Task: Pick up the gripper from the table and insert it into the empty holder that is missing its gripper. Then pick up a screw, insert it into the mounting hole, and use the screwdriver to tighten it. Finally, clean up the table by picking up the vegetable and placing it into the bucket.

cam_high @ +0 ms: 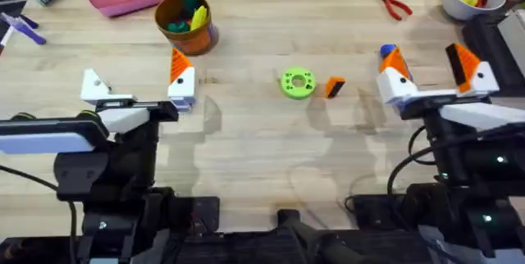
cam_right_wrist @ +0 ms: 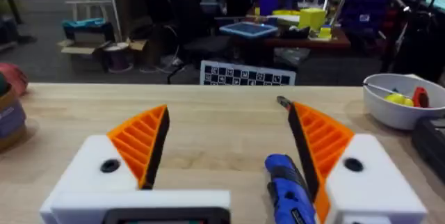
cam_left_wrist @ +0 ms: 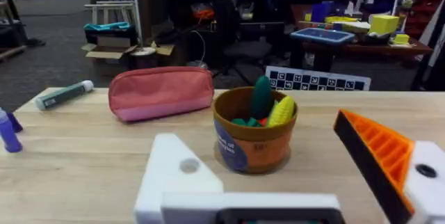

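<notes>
From above, the loose orange gripper (cam_high: 335,87) lies on the table (cam_high: 246,149) beside a green ring (cam_high: 297,83). The left gripper (cam_high: 138,86) is spread wide and holds nothing; its holder (cam_high: 96,86) has no tip. The right gripper (cam_high: 431,71) is also spread, with the blue screwdriver (cam_right_wrist: 288,186) on the table below it. The bucket (cam_left_wrist: 254,140) holds green and yellow toys; its label is unreadable.

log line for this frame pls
left gripper: open, one holder bare | right gripper: open, beside screwdriver | orange gripper: on table | bucket: holds toys
</notes>
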Motion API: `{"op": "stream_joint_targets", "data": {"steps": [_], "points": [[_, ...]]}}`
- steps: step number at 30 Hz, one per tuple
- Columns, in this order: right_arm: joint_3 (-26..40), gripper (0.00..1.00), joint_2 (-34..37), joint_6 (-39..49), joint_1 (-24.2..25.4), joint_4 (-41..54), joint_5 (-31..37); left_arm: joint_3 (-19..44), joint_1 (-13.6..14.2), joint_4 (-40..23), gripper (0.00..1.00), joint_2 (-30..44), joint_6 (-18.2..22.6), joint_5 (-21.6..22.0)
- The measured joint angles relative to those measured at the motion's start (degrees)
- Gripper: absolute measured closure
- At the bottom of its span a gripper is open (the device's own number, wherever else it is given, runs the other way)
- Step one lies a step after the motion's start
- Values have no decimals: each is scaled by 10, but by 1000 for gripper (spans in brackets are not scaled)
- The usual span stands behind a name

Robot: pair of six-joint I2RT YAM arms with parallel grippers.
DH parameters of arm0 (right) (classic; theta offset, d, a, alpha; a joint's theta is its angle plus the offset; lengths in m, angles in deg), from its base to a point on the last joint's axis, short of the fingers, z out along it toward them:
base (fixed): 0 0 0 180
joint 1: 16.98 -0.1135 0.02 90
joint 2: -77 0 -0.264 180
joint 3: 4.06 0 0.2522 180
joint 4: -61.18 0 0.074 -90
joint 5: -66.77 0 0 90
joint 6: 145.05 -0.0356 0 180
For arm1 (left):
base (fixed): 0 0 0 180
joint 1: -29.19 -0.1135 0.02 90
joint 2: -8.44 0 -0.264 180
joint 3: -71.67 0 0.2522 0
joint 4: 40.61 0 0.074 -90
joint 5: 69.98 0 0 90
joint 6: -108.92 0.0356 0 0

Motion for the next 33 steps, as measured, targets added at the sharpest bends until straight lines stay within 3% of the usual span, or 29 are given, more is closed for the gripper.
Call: {"op": "stream_joint_targets", "data": {"steps": [4,10,17,21,29,33], "points": [[23,7,0,-2,0,12,0,45,0,-26,15,2,2,3],[150,8,43,-2,0,106,0,204,0,-136,15,75,32,5],[340,10,204,-2,0,320,0,397,0,-323,15,268,48,5],[433,8,321,-2,0,429,0,476,0,-416,16,373,50,5],[544,8,514,-2,0,573,0,570,0,-544,16,537,50,5],[576,8,587,-2,0,625,0,598,0,-562,15,597,50,5]]}}
